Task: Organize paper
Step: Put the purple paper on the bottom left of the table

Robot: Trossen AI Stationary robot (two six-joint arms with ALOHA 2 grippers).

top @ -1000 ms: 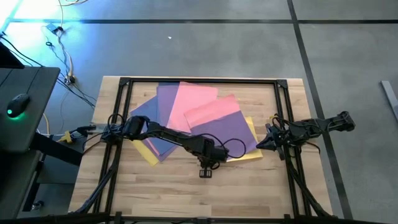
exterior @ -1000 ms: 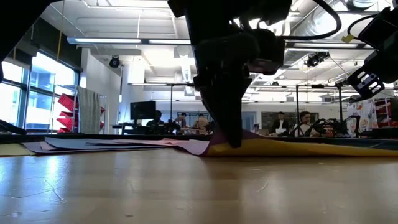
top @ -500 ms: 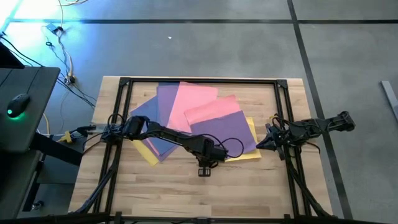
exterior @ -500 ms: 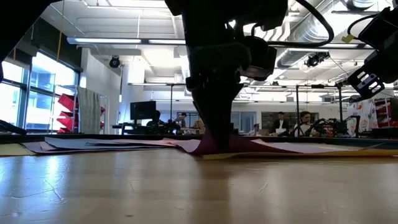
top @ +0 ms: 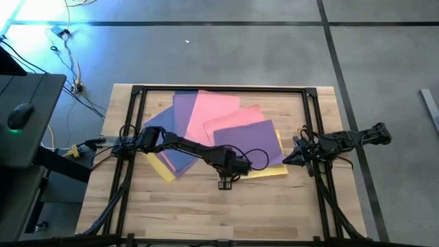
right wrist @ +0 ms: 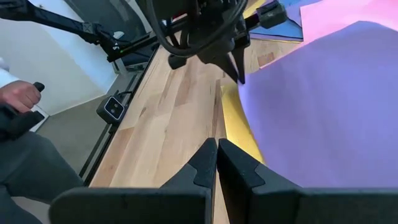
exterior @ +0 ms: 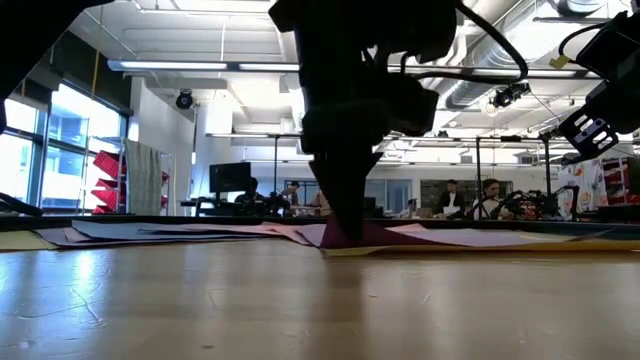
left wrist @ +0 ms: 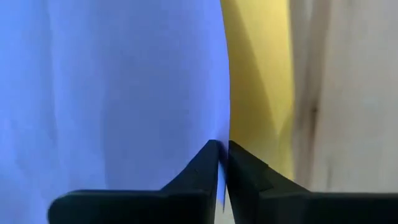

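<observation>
The left gripper (top: 229, 167), low in the middle of the high view, has its 2 dark fingers pinched tight on the near corner of the thin square purple paper sheet (top: 250, 143); in the left wrist view the fingers (left wrist: 208, 163) meet right at that sheet's edge. Under the purple sheet lies a flat yellow paper sheet (top: 276, 169), peeking out toward the lower right. Behind them, toward the upper middle of the frame, 2 pink paper sheets (top: 209, 110) overlap, and a blue-purple sheet (top: 169, 134) sits to the left with another yellow corner (top: 163, 171) poking out below it. All rest on the pale wooden table (top: 178, 206). The right gripper (top: 289, 158) waits at the right side, squeezed closed and holding nothing. Paper like this looks very light, floppy and slippery, so it may slide on its neighbours or bend. A corner or an edge looks like the best place to grab, since the flat middle gives the fingers nothing to catch.
</observation>
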